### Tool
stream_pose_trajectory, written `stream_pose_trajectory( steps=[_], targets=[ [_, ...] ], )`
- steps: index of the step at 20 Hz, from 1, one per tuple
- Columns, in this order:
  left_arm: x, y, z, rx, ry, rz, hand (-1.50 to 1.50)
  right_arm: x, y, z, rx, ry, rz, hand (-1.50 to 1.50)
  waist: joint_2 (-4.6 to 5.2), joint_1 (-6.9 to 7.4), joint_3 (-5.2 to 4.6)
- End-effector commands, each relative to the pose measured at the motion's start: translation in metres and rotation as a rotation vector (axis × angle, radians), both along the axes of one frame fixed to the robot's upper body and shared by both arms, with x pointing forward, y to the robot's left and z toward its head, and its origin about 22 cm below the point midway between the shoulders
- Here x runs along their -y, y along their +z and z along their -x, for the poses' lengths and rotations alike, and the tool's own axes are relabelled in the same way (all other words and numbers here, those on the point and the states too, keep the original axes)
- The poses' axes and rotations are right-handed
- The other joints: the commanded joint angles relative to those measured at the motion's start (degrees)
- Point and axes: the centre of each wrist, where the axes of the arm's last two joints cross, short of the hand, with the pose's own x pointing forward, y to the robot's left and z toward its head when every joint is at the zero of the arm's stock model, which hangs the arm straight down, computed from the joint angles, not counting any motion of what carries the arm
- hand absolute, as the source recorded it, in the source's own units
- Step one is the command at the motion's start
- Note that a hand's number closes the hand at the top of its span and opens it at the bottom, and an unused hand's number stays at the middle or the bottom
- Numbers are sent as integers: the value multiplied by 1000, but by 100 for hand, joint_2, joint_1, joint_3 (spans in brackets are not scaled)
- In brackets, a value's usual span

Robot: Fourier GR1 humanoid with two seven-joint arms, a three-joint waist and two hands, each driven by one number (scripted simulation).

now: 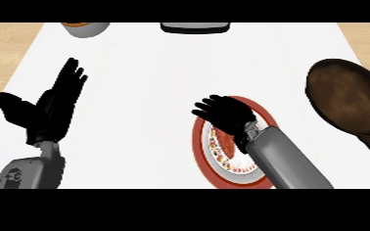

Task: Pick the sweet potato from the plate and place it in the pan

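A red-rimmed plate (204, 149) with a white, patterned centre lies on the white counter, right of the middle. My right hand (230, 116) is over the plate's upper part and covers it there. A sweet potato shows in part on the plate, just below the hand; the rest of it is hidden. The brown pan (343, 95) sits at the right edge, partly cut off, apart from the right hand. My left hand (59, 100) rests open at the left side, fingers pointing up, holding nothing.
A grey bowl (86, 28) with something orange inside stands at the back left. A dark, grey-edged object (195, 27) is at the back centre. Wooden counter strips (18, 39) border the white surface on both sides.
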Motion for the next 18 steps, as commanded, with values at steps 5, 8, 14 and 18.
stream_pose_trajectory(
  steps=[5, 8, 14, 18],
  targets=[
    [-10, 4, 7, -1, 1, -9, 0, 15, -37, -11, -27, 12, -2, -150, 3, 18, 1],
    [11, 10, -11, 4, -5, -1, 0, -19, -37, -10, -32, 83, 4, 150, 5, 7, 1],
    [13, 3, 8, 3, -10, 7, 0, -12, -59, -15, -30, 101, -82, 150, 6, 32, 1],
    [13, 7, 6, 7, -28, 6, 0, -9, -47, -24, -43, 99, -125, 150, 3, 11, 1]
  ],
)
